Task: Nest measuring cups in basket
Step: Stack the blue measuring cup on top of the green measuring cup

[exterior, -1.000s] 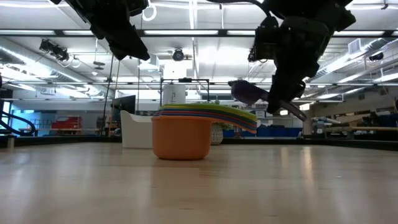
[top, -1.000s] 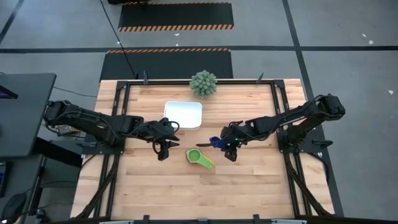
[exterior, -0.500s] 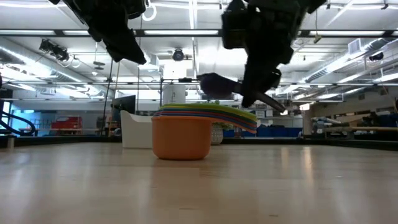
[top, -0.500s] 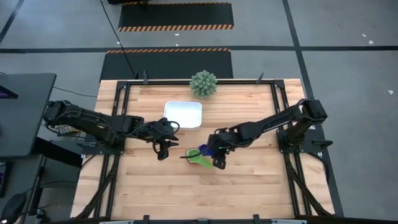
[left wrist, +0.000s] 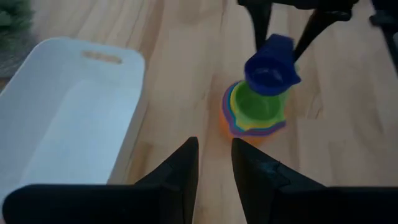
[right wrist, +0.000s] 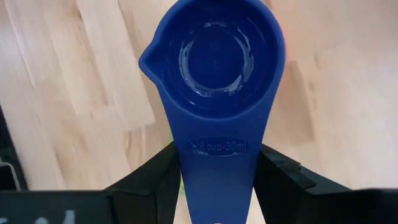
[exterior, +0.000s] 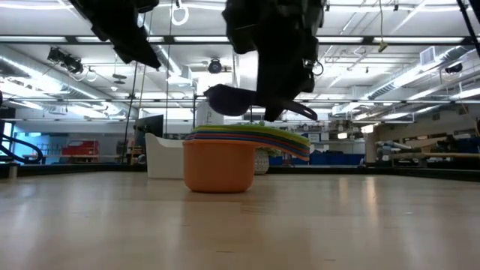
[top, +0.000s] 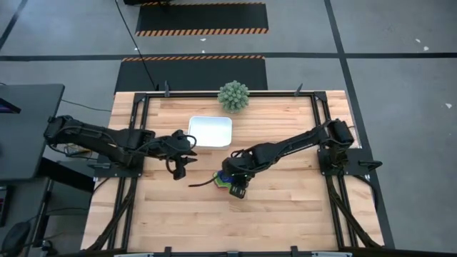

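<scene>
A stack of nested measuring cups stands on the table with its orange outer cup at the bottom and a green cup showing on top. A small dark blue cup hangs just above the stack, with my right gripper shut on it. My left gripper hovers to the left of the stack, near the white basket. Its fingers stand slightly apart with nothing between them. My right gripper pinches the blue cup's flat handle between its two fingers, one on each long edge. It comes steeply from above, on the stack's right side. The bowl reaches out past the fingertips, mouth up. The cup is clear of the stack.
A spiky grey-green ball plant sits at the table's far edge behind the basket. The basket lies just beyond and left of the stack. Bare wood runs along the near side of the table.
My right gripper has carried the blue cup toward the table's left edge, from right of the stack to over it, and has tipped more steeply downward. My left gripper has drawn back a little toward the left edge and risen slightly.
</scene>
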